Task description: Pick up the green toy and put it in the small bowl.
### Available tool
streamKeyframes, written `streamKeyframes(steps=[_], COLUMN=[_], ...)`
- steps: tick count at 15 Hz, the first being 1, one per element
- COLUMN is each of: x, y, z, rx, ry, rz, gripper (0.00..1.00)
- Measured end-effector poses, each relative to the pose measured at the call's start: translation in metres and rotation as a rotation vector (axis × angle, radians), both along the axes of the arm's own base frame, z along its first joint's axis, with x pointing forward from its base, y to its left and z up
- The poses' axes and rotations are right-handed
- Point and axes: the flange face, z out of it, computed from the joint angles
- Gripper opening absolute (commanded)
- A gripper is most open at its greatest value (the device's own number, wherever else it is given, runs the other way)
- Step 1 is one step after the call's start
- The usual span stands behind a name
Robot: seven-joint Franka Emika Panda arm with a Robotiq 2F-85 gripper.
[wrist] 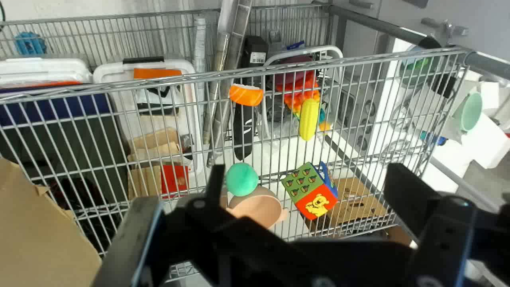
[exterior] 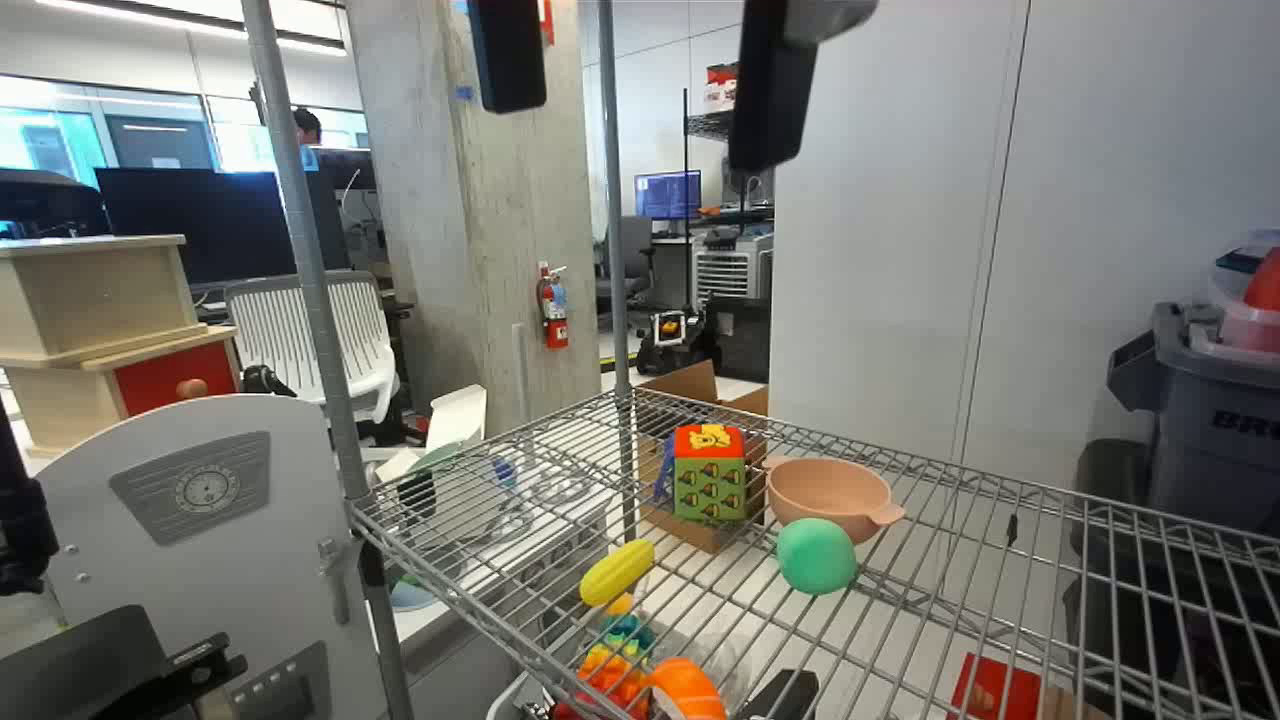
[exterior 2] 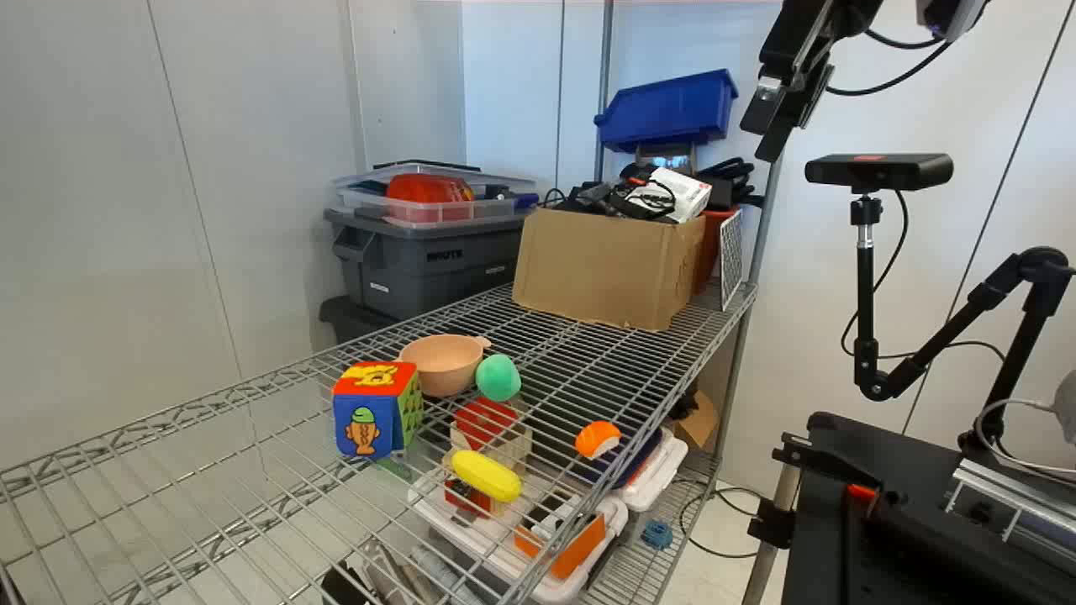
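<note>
The green toy (exterior: pixel 816 556) is a round ball on the wire shelf, close beside the small bowl (exterior: pixel 832 492). I cannot tell whether they touch. The salmon bowl stands upright. In an exterior view the green toy (exterior 2: pixel 498 377) sits at the side of the bowl (exterior 2: pixel 441 363). In the wrist view the green toy (wrist: pixel 242 179) and the bowl (wrist: pixel 257 209) lie near one finger, which covers part of the bowl. My gripper (exterior: pixel 640 135) is open and empty, high above the shelf. Its spread fingers also frame the wrist view (wrist: pixel 307 169).
A multicoloured block (exterior: pixel 708 475) stands by the bowl. A yellow corn-like toy (exterior 2: pixel 486 476) and an orange toy (exterior 2: pixel 598 439) lie near the shelf edge (exterior 2: pixel 580 512). A cardboard box (exterior 2: pixel 601 267) stands farther along the shelf. Grey posts (exterior: pixel 312 260) rise at the shelf's corners.
</note>
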Motion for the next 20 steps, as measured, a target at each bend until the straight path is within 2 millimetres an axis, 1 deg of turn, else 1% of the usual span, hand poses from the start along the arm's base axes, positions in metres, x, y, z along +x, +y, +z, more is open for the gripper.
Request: streamKeyframes(steps=[12,14,15,17,18,20], x=[0.001,0.003,0.008,0.024,0.036,0.066], y=[0.000,0.001,0.002,0.004,0.005,0.013], z=[0.002,-0.003,-0.009,-0.027,-0.038,-0.062], rx=[-0.003,-0.010,-0.014,-0.025,-0.031,-0.048], ry=[-0.003,0.002,0.005,0.021,0.034,0.062], rz=[-0.001,-0.001,0.000,0.015,0.026,0.049], gripper=[1.00,1.00,1.00,1.00,1.00,1.00])
